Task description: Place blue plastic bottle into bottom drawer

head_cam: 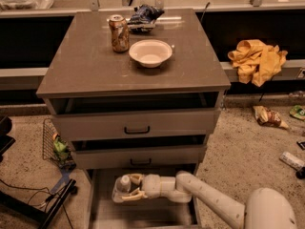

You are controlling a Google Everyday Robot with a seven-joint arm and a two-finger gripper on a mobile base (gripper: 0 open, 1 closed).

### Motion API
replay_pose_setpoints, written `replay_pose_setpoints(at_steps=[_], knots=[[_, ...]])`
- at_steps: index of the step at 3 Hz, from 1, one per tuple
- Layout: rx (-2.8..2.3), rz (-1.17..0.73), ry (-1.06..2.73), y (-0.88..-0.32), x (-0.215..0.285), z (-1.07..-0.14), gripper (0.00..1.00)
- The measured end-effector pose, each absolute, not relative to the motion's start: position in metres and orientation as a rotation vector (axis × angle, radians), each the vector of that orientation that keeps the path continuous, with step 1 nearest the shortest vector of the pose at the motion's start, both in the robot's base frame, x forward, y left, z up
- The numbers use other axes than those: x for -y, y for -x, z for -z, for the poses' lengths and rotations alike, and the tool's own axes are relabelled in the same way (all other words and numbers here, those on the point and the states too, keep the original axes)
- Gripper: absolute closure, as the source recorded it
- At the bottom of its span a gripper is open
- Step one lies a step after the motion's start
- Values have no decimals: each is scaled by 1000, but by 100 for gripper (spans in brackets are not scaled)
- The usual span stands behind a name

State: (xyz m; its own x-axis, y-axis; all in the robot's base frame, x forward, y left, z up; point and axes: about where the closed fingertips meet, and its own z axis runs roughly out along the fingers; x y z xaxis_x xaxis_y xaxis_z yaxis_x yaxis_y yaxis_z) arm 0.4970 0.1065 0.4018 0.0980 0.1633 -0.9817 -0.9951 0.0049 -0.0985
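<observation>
Your gripper [129,188] hangs inside grey-brown bottom drawer [143,215], fingers [135,178] closed around clear ribbed white-capped plastic bottle [124,182]. Lower to floor beneath fingers, then release gently.

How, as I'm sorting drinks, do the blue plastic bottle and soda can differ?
The soda can stands free on the cabinet top; the blue plastic bottle is clamped in the gripper, low over the open bottom drawer. The soda can is brown-orange; the blue plastic bottle pale with a white cap. Both hold drinks.

Warm, dim overhead light; soft glare on counter [86,66] top. Below counter, hand [127,189] gripping blue plastic bottle [123,182] sits in shadow.
</observation>
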Motion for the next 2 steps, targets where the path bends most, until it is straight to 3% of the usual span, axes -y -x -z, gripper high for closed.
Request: replay_pose_setpoints(at_steps=[2], knots=[[-1093,-1253,1233,-484,-135,-341,100]])
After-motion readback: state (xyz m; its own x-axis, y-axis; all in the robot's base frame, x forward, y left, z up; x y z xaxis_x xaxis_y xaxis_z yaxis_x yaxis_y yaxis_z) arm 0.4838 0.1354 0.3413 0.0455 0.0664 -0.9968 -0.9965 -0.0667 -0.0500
